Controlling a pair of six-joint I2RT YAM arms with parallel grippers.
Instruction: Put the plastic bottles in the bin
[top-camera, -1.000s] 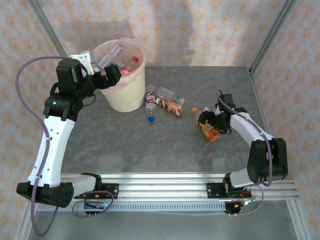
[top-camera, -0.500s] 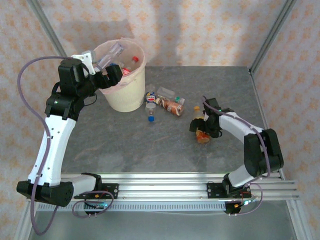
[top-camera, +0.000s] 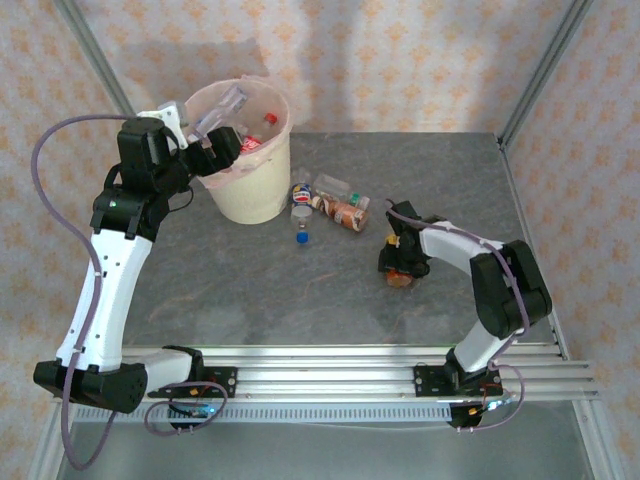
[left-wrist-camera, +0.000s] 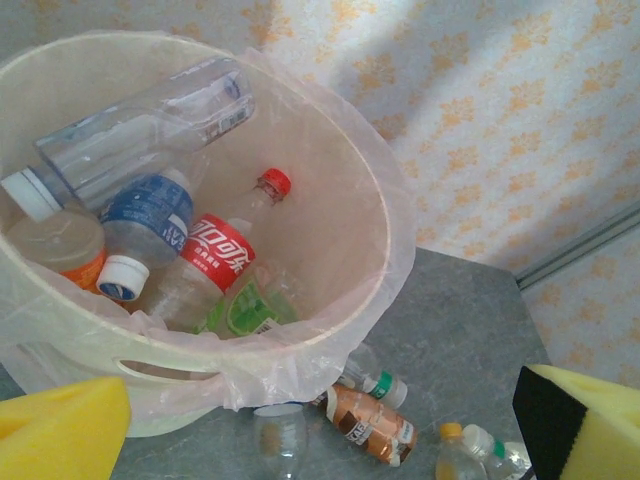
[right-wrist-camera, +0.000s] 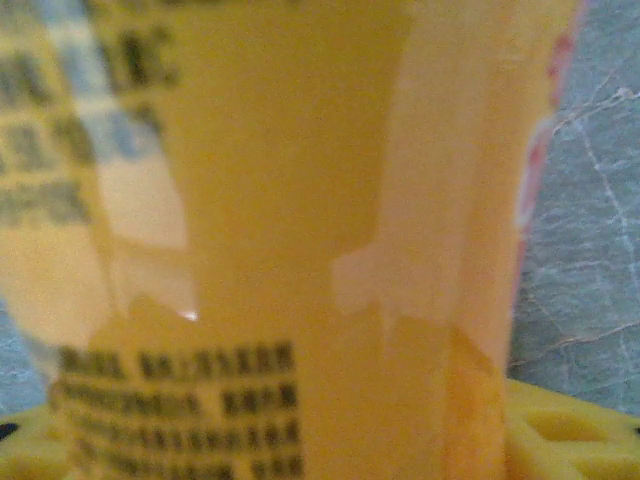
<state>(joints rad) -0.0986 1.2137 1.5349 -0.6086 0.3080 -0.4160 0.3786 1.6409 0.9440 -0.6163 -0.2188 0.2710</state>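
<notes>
The right gripper (top-camera: 400, 262) is found nearer to the middle of the counter (top-camera: 250, 300) than one second ago, and the orange bottle (top-camera: 402, 277) under it is shifted together with it. In the same time its jaws are brought closer together around this bottle. Whether the bottle is already pressed firmly cannot be told. It is judged that a grasp is being made and that lifting is the next step.

The left gripper (left-wrist-camera: 320, 435) is not changed. It is kept at the near rim of the bin (top-camera: 250, 195), fully spread, and nothing is held in it. It is judged that its last bottle is already delivered.

In the top view the places are given: the bin stands at the far left, a small group of bottles (top-camera: 335, 205) lies on the counter just beside it, and the orange bottle lies well apart to the right.

In the left wrist view the inside of the bin is seen. A red-labelled bottle (left-wrist-camera: 215, 258), a big clear one (left-wrist-camera: 140, 130) and some others lie there on the pink bag (left-wrist-camera: 395, 250).

In the right wrist view the orange label (right-wrist-camera: 280, 200) is seen very near and blurred, with the yellow pads (right-wrist-camera: 560, 435) at the bottom edge.
</notes>
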